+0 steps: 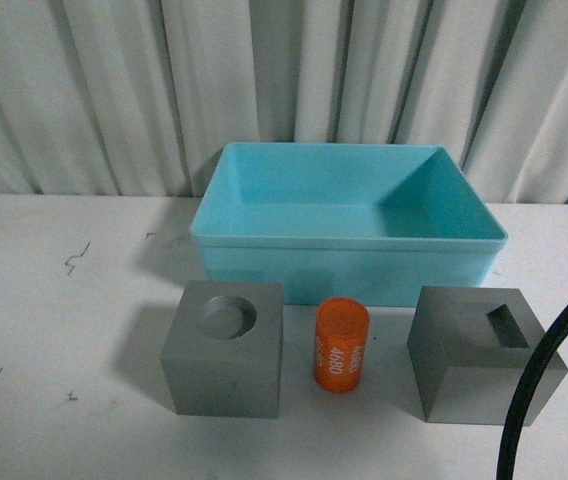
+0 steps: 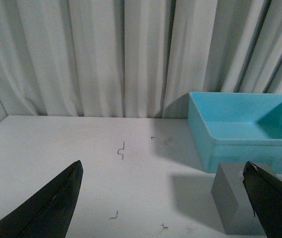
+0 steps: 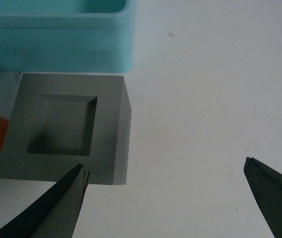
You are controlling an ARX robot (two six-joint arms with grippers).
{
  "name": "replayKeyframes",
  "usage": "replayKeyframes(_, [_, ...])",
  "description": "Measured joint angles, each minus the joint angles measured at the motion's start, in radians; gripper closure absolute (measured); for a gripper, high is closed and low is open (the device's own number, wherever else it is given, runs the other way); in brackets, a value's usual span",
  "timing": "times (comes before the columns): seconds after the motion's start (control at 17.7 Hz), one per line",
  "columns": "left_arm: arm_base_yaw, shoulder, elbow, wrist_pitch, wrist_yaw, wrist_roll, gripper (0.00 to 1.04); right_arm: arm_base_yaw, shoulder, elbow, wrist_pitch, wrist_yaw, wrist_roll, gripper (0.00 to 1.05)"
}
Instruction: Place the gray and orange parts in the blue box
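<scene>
Three parts stand in a row on the white table in front of the light-blue box [image 1: 349,240]: a gray cube with a round hole [image 1: 226,350], an orange cylinder [image 1: 341,345] with white digits, and a gray cube with a rectangular hole [image 1: 479,355]. The box shows nothing inside. My left gripper [image 2: 163,171] is open over bare table, with the round-hole cube [image 2: 238,206] next to one fingertip. My right gripper [image 3: 166,171] is open above the table beside the rectangular-hole cube [image 3: 66,129]; one fingertip overlaps that cube's near edge. Neither holds anything.
A white curtain [image 1: 284,80] hangs behind the table. Small dark scuff marks [image 1: 76,258] dot the left of the tabletop. A black cable [image 1: 549,370] crosses the lower right of the front view.
</scene>
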Motion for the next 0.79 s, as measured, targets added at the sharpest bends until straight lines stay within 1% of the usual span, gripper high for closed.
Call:
replayKeyframes(0.28, [0.0, 0.0, 0.0, 0.0, 0.0, 0.0, 0.07, 0.053, 0.142, 0.031, 0.089, 0.043, 0.079, 0.06])
replayKeyframes(0.45, [0.0, 0.0, 0.0, 0.0, 0.0, 0.0, 0.07, 0.055, 0.208, 0.056, 0.117, 0.069, 0.113, 0.06])
replayKeyframes(0.68, [0.0, 0.0, 0.0, 0.0, 0.0, 0.0, 0.07, 0.065, 0.273, 0.092, 0.129, 0.072, 0.157, 0.06])
replayKeyframes(0.73, [0.0, 0.0, 0.0, 0.0, 0.0, 0.0, 0.07, 0.068, 0.29, 0.093, 0.135, 0.067, 0.171, 0.25])
replayKeyframes(0.79, [0.0, 0.0, 0.0, 0.0, 0.0, 0.0, 0.07, 0.075, 0.29, 0.093, 0.137, 0.066, 0.172, 0.34])
